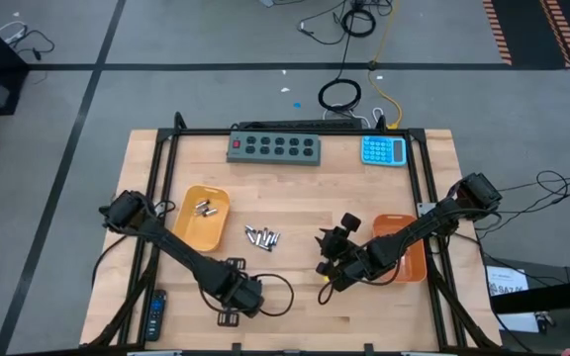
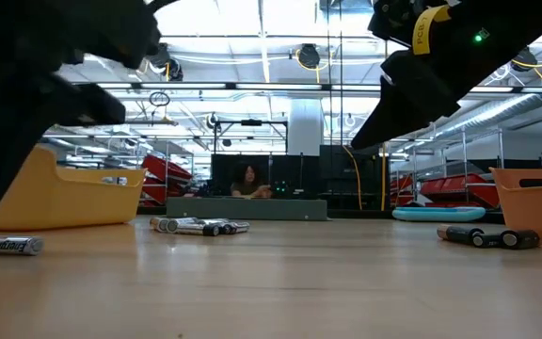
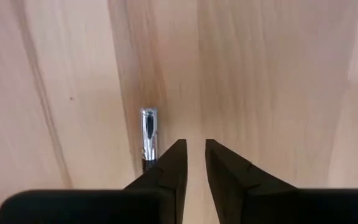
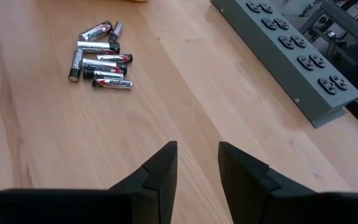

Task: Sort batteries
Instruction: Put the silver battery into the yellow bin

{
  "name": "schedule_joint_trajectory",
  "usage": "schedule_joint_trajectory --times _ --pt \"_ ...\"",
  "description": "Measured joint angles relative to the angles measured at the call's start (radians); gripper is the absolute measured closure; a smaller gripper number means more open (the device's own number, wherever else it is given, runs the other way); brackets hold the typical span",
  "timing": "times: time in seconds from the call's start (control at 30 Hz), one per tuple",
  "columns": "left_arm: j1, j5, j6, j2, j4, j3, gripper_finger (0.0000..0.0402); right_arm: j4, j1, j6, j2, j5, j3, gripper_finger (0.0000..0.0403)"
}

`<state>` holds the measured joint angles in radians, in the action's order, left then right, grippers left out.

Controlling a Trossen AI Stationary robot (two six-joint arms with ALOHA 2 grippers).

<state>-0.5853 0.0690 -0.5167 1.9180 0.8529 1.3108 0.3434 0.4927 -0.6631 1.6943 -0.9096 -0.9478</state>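
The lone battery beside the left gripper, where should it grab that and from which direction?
Probably across the middle of its round body, coming straight down. The battery lies flat on the bare wooden table with nothing touching it, so its long sides are free. The left gripper sits just beside it, fingers slightly apart; it would need to shift over and straddle the battery crosswise.

Smooth pale wood table [image 1: 295,287], glossy silvery metal batteries [image 4: 99,62], matt orange plastic trays [image 1: 188,233].
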Motion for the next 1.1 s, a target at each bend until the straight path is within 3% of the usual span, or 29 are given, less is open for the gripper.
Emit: schedule_joint_trajectory --times 0.17,0.5,0.8,0.9,0.97,1.03,1.1 --pt "-0.019 -0.079 -0.024 -0.001 0.032 0.004 0.0321 0.006 0.0 -0.006 0.0 0.0 0.0 0.0296" --pt "-0.046 -0.186 -0.053 -0.001 0.051 0.0 0.0205 0.006 0.0 -0.006 0.0 0.0 0.0 0.0296" --pt "-0.046 -0.156 -0.078 0.006 -0.037 -0.07 0.02 0.005 0.0 -0.006 0.0 0.0 0.0 0.0296" --pt "-0.044 -0.157 -0.068 0.006 -0.044 -0.085 0.0226 0.005 0.0 -0.006 0.0 0.0 0.0 0.0296" --pt "-0.044 -0.161 -0.052 0.006 -0.046 -0.088 0.0279 0.005 0.0 -0.007 0.0 0.0 0.0 0.0296" --pt "-0.045 -0.182 -0.043 0.006 -0.038 -0.088 0.0355 0.005 0.0 -0.007 0.0 0.0 0.0 0.0296" --pt "-0.044 -0.206 -0.024 0.006 -0.03 -0.088 0.038 0.005 0.0 -0.007 0.0 0.0 0.0 0.0296"
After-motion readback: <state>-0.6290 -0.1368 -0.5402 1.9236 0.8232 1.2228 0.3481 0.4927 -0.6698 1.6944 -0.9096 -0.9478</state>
